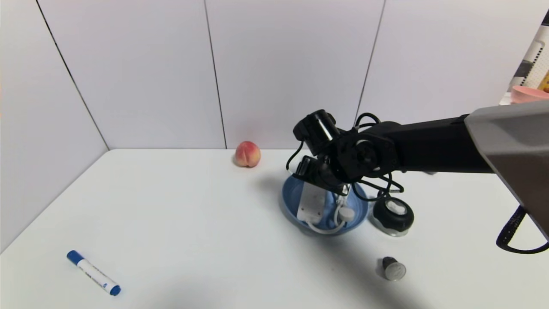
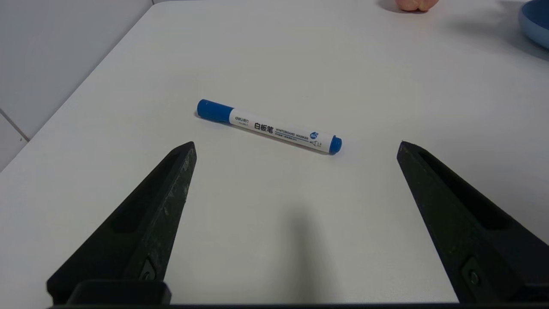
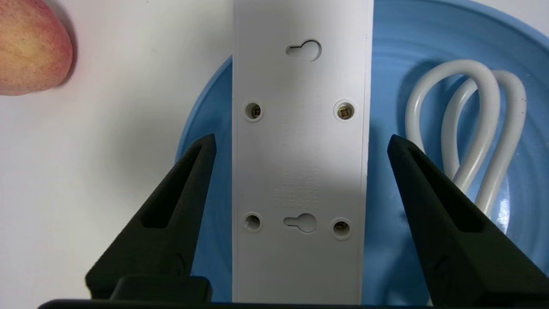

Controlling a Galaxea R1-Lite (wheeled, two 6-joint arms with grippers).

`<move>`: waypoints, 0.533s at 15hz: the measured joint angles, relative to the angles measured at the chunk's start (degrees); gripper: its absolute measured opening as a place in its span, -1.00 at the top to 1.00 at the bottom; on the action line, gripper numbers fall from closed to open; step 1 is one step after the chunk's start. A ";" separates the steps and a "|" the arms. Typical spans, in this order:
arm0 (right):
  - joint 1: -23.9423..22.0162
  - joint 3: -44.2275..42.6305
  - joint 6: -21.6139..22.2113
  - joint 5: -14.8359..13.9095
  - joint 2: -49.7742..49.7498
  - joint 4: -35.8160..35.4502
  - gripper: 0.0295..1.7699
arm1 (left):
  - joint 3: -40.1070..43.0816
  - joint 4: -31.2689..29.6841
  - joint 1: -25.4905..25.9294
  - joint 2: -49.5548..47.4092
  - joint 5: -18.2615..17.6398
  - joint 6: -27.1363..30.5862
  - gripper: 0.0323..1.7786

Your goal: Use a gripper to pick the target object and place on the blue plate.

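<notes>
Power strip (image 3: 300,171) lay in the blue plate (image 1: 291,214), toward its left side in our head view; we saw its underside turned up, with screw holes and two keyhole slots, and its body crossed the plate's rim at the end away from the cable; the right gripper (image 3: 302,138) was over the plate, its claw open, and we saw one finger on each side of the strip with a gap along both edges, so it gripped nothing. The white cable (image 1: 328,231) left the strip's near end and curved round to the right, where its bundled loops and the plug (image 1: 346,214) lay in the plate as well; just right of the plate we had a round black object (image 1: 393,214) with a pale top, and nearer us a small dark-and-grey piece (image 1: 393,269).

Left of the plate and farther back sat the peach (image 1: 248,154), apart from the rim; the marker (image 2: 274,128) with its blue cap lay well apart, on the near left of the white table (image 1: 184,240); above the table near it, we held the left gripper (image 2: 297,143) open and empty; a pink bowl (image 1: 528,94) showed partly at the far right, behind our right arm.
</notes>
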 joint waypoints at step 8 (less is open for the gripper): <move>-3.25 0.33 -1.73 2.30 -15.27 14.28 -0.81 | 0.00 0.00 0.00 0.00 0.00 0.02 -0.90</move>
